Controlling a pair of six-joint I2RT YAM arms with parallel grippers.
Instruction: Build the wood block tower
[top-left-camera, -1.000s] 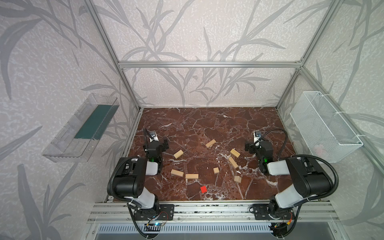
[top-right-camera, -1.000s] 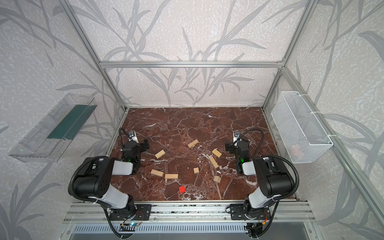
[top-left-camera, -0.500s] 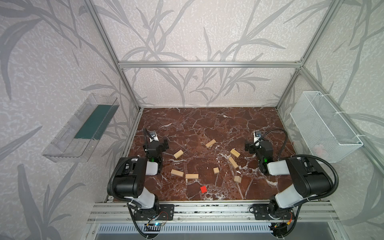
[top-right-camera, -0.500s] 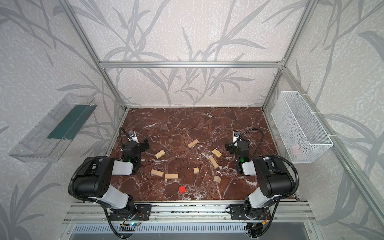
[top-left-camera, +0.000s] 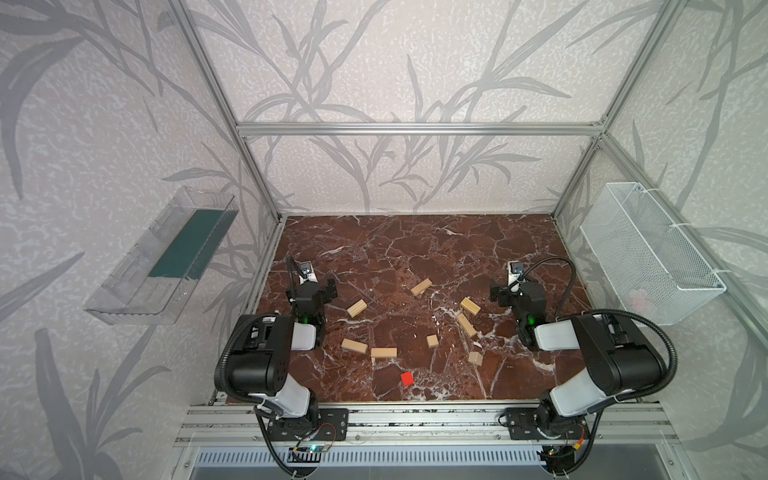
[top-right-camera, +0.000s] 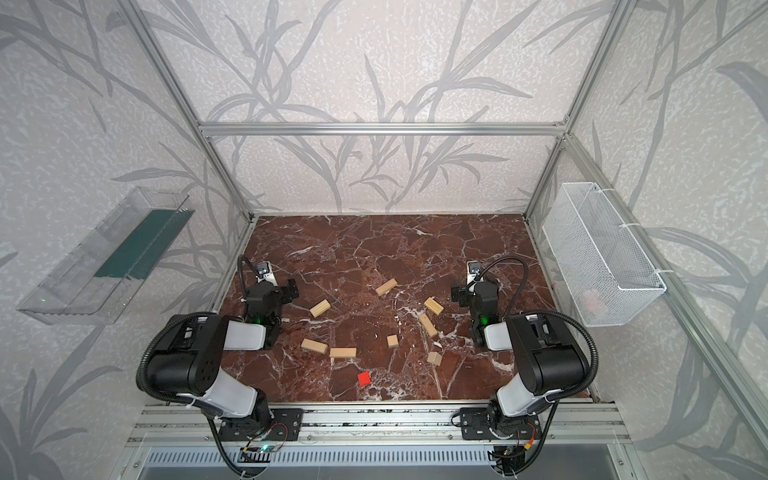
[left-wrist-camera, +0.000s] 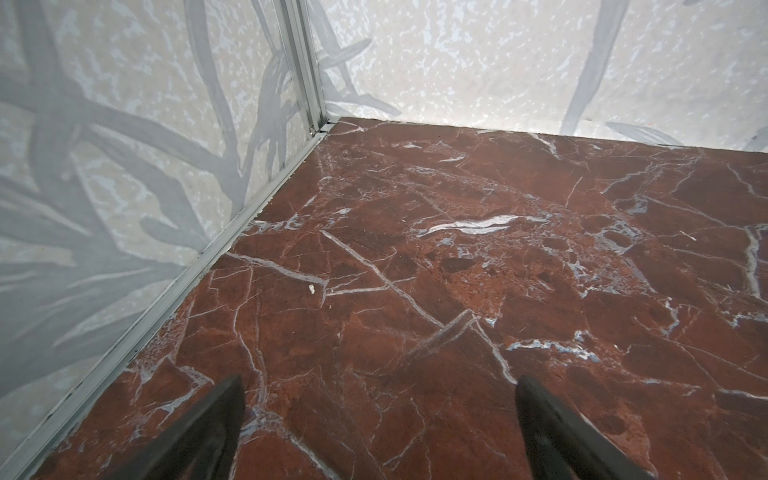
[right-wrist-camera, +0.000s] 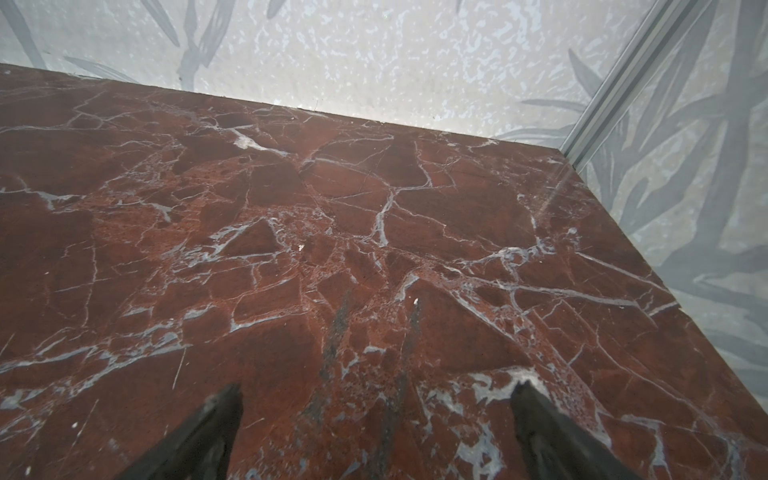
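Wood blocks (top-left-camera: 383, 353) unstacked; no tower begun. My left gripper (left-wrist-camera: 379, 380) and right gripper (right-wrist-camera: 377, 386) both stand spread wide and empty over the bare marble table (top-left-camera: 415, 241). Nothing has shifted in the last second, so work has not started. Blocks lie scattered low-centre in both top views, between my grippers, red cube (top-left-camera: 407, 378) lowest.

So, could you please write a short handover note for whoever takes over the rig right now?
The left gripper is open and empty, over bare table near the left edge.
The right gripper is open and empty too, near the right edge.
Six pale bars, two pale cubes and the red cube lie scattered mid-table, none stacked.
Done: nothing, no tower started.
Left: the whole build, from the first bars up.
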